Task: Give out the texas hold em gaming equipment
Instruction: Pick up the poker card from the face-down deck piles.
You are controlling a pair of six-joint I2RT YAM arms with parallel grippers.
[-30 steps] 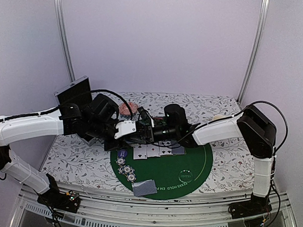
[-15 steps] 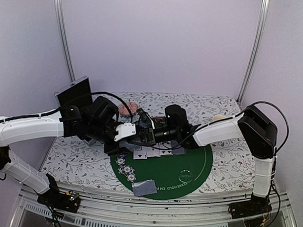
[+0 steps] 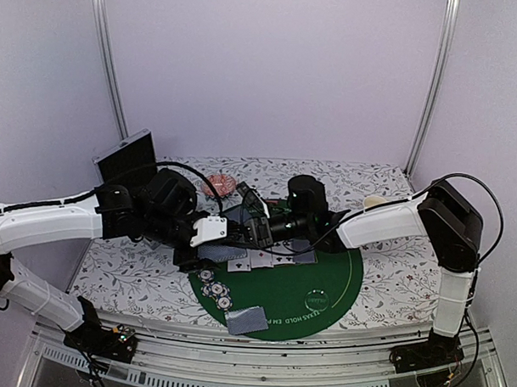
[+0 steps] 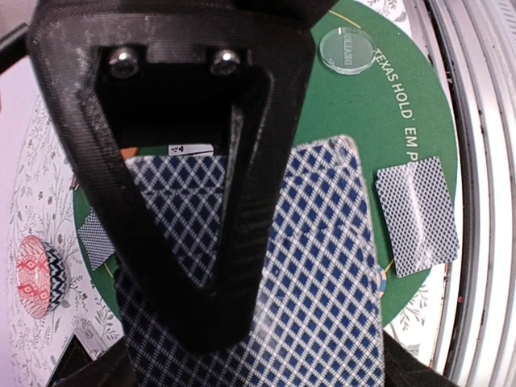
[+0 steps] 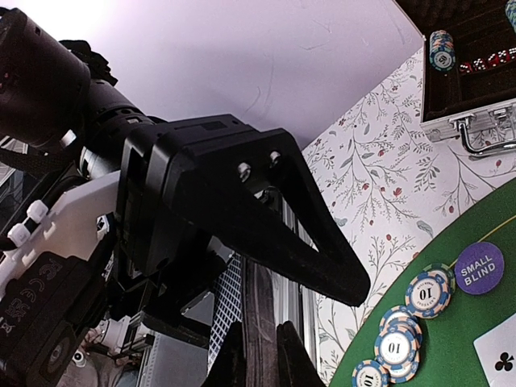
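Right gripper point(image 5: 262, 332) clamped on a small stack of blue-diamond-backed playing cards point(image 4: 322, 266), back up, long axis along left gripper point(image 3: 227, 232), whose opening I can't tell. Three face-up cards point(image 3: 260, 260) on green mat point(image 3: 323, 276).

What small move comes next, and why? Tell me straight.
Probably ease the right hand back from the left hand, leaving the cards with the left hand. The right hand looks pinched on the cards, mid-air over the mat, with the left hand close against them.

Lab test booth: plain white walls point(image 3: 271, 75), metal frame posts point(image 3: 107, 61), floral-clothed table point(image 3: 124, 278).
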